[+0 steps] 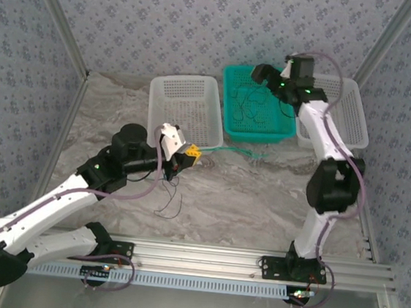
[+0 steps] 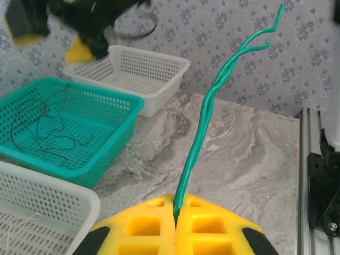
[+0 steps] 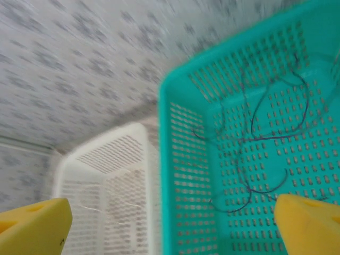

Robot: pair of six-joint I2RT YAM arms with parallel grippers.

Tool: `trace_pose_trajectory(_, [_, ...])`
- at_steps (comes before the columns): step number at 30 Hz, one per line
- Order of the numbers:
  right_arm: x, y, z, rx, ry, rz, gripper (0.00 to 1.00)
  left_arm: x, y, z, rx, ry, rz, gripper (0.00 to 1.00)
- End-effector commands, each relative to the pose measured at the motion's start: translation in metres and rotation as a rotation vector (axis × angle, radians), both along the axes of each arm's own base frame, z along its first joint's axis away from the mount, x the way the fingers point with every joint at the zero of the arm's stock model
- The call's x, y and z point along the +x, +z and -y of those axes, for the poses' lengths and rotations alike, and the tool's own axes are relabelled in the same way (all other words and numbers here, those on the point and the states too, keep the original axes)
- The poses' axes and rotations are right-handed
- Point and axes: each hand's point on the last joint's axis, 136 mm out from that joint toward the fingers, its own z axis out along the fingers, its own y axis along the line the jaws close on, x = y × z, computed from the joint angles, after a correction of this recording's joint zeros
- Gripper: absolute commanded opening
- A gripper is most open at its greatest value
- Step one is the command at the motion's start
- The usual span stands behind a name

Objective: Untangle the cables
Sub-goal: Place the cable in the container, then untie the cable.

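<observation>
My left gripper (image 1: 189,152) (image 2: 176,206) is shut on a twisted pair of green cables (image 2: 202,133), which stick out rightward over the table (image 1: 242,152). Thin dark wires (image 1: 169,196) trail on the table below that gripper. More dark wires (image 1: 249,103) (image 2: 45,127) (image 3: 265,141) lie loose in the teal basket (image 1: 232,127) (image 3: 186,175). Above that basket's back part, my right gripper (image 1: 261,74) (image 3: 170,228) hangs open, its yellow fingertips (image 3: 34,223) wide apart with nothing between them. Whitish wires (image 3: 101,207) (image 2: 26,219) lie in the left white basket (image 1: 184,108).
A second white basket (image 1: 346,113) (image 2: 127,74) stands right of the teal one, under the right arm. The three baskets line the back of the marble-patterned table (image 1: 245,195). Patterned walls close in the back and sides. An aluminium rail (image 1: 202,257) runs along the near edge.
</observation>
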Motion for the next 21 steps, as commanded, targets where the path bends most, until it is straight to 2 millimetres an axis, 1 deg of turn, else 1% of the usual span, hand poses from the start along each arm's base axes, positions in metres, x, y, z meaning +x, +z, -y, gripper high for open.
trace_pose_trajectory(1, [-0.044, 0.067, 0.020, 0.090, -0.005, 0.141, 1.00, 0.007, 0.024, 0.008, -0.042, -0.001, 0.076, 0.00])
trace_pose_trajectory(2, [-0.059, 0.069, 0.022, 0.095, 0.004, 0.154, 1.00, 0.011, 0.020, 0.010, -0.029, 0.009, 0.071, 0.00])
trace_pose_trajectory(3, [-0.077, 0.073, 0.019, 0.092, 0.034, 0.182, 1.00, 0.016, 0.014, 0.013, -0.011, 0.017, 0.063, 0.00])
trace_pose_trajectory(4, [-0.092, 0.075, 0.014, 0.086, 0.074, 0.212, 0.99, 0.019, 0.010, 0.016, 0.002, 0.016, 0.057, 0.00])
trace_pose_trajectory(5, [-0.111, 0.077, 0.009, 0.078, 0.113, 0.243, 0.99, 0.021, 0.005, 0.019, 0.014, 0.008, 0.047, 0.00])
trace_pose_trajectory(6, [-0.129, 0.076, 0.004, 0.072, 0.142, 0.258, 0.99, 0.022, 0.002, 0.024, 0.018, -0.009, 0.039, 0.00])
trace_pose_trajectory(8, [-0.157, 0.065, -0.003, 0.063, 0.185, 0.253, 0.99, 0.018, -0.001, 0.032, 0.003, -0.064, 0.030, 0.00])
trace_pose_trajectory(10, [-0.180, 0.043, -0.011, 0.076, 0.228, 0.203, 1.00, 0.019, -0.003, 0.038, -0.027, -0.071, 0.026, 0.00])
trace_pose_trajectory(12, [-0.197, 0.023, -0.018, 0.109, 0.252, 0.142, 1.00, 0.028, -0.006, 0.039, -0.033, -0.039, 0.029, 0.00])
trace_pose_trajectory(13, [-0.202, 0.016, -0.019, 0.133, 0.245, 0.119, 1.00, 0.032, -0.008, 0.038, -0.027, -0.016, 0.029, 0.00])
trace_pose_trajectory(14, [-0.207, 0.011, -0.021, 0.166, 0.245, 0.105, 1.00, 0.041, -0.011, 0.037, -0.015, 0.030, 0.024, 0.00])
trace_pose_trajectory(16, [-0.213, 0.005, -0.028, 0.277, 0.247, 0.078, 1.00, 0.061, -0.018, 0.031, 0.020, 0.138, 0.012, 0.00])
trace_pose_trajectory(17, [-0.216, 0.002, -0.034, 0.322, 0.255, 0.071, 1.00, 0.072, -0.023, 0.028, 0.044, 0.196, 0.001, 0.00])
trace_pose_trajectory(18, [-0.219, 0.000, -0.041, 0.356, 0.262, 0.069, 1.00, 0.078, -0.027, 0.027, 0.066, 0.226, -0.011, 0.00])
trace_pose_trajectory(19, [-0.222, 0.000, -0.050, 0.372, 0.283, 0.080, 1.00, 0.080, -0.030, 0.028, 0.078, 0.226, -0.019, 0.00])
trace_pose_trajectory(21, [-0.230, 0.007, -0.067, 0.366, 0.341, 0.126, 1.00, 0.078, -0.032, 0.037, 0.072, 0.182, -0.035, 0.00])
